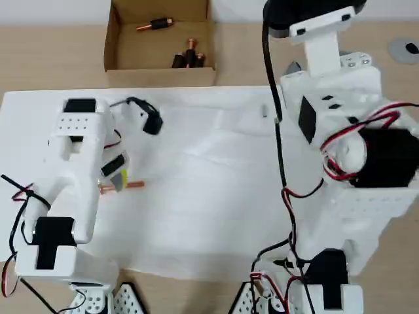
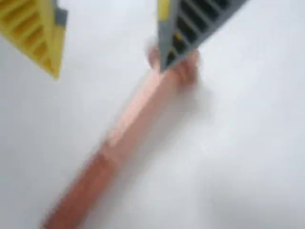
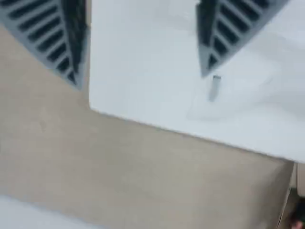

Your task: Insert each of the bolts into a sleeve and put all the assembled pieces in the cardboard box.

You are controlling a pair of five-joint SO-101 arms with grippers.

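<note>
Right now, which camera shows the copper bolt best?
The left wrist view: the copper bolt lies close up under the left gripper. The high view shows it small, partly hidden by that gripper. The right wrist view faces the sheet's edge.

Points the left claw [image 2: 108, 70] downward, jaws parted, at the end of the forward-stretched left arm [image 1: 75, 163], and holds the right claw [image 3: 140, 78] higher, jaws wide apart, beneath the tall folded right arm [image 1: 347, 150].

Open sheet [image 1: 203, 196] btwn bolt [image 1: 134, 185], box [image 1: 160, 77]
</note>
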